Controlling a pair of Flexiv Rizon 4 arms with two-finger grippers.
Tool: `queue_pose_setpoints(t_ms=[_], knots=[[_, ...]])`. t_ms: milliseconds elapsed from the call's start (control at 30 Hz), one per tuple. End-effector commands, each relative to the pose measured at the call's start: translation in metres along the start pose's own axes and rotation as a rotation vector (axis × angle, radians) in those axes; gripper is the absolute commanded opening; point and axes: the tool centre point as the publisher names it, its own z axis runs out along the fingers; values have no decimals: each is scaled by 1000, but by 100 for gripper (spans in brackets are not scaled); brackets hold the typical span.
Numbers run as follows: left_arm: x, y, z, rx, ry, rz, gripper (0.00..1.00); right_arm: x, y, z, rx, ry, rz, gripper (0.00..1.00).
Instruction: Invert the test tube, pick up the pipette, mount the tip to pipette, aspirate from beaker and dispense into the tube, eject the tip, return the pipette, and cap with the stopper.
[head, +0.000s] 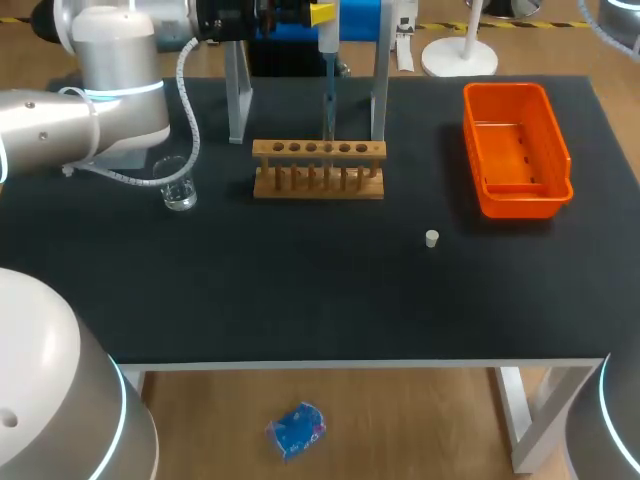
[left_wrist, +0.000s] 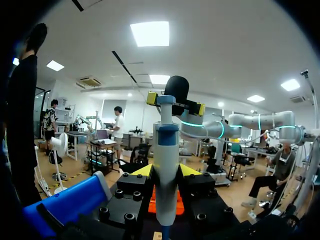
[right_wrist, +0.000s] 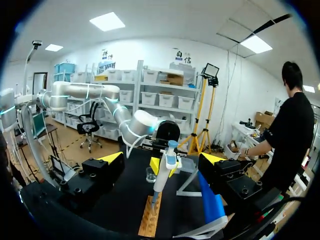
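My left gripper (head: 325, 14) is shut on the white and blue pipette (head: 328, 75) and holds it upright between the posts of the pipette stand (head: 238, 100). The pipette's clear tip (head: 328, 118) points down, with its end at the hole row of the wooden tube rack (head: 318, 168). I cannot make out the test tube in the rack. In the left wrist view the pipette (left_wrist: 166, 165) stands between my left gripper's (left_wrist: 165, 172) fingers. My right gripper (right_wrist: 162, 159) is open and empty, held high to the right and facing the pipette (right_wrist: 167, 167). The glass beaker (head: 180, 186) sits left of the rack. The small white stopper (head: 432, 238) lies on the mat right of centre.
An orange bin (head: 515, 150) stands at the back right of the black table (head: 300, 300). The stand's two metal posts rise just behind the rack. Bare mat lies in front of the rack and stopper.
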Motion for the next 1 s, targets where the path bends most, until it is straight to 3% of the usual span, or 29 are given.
queue_pose_setpoints(t_ms=[33, 300, 367, 567, 600, 633, 700, 733, 1000], knots=[[1, 0, 0, 1, -2, 0, 0, -4, 0, -1, 3, 19, 0, 100], [1, 0, 0, 1, -2, 0, 0, -4, 0, -1, 3, 19, 0, 100], [1, 0, 0, 1, -2, 0, 0, -6, -1, -1, -66, 29, 42, 100], [1, 0, 0, 1, -2, 0, 0, -9, 1, 10, -84, 43, 100, 100], [1, 0, 0, 1, -2, 0, 0, -10, 1, 13, -96, 49, 108, 76], [1, 0, 0, 1, -2, 0, 0, -10, 1, 15, -95, 55, 118, 41], [1, 0, 0, 1, -2, 0, 0, -11, 2, 21, -99, 56, 128, 9], [1, 0, 0, 1, -2, 0, 0, -11, 4, 24, -109, 61, 129, 0], [1, 0, 0, 1, -2, 0, 0, -19, 11, 42, -134, 77, 120, 0]])
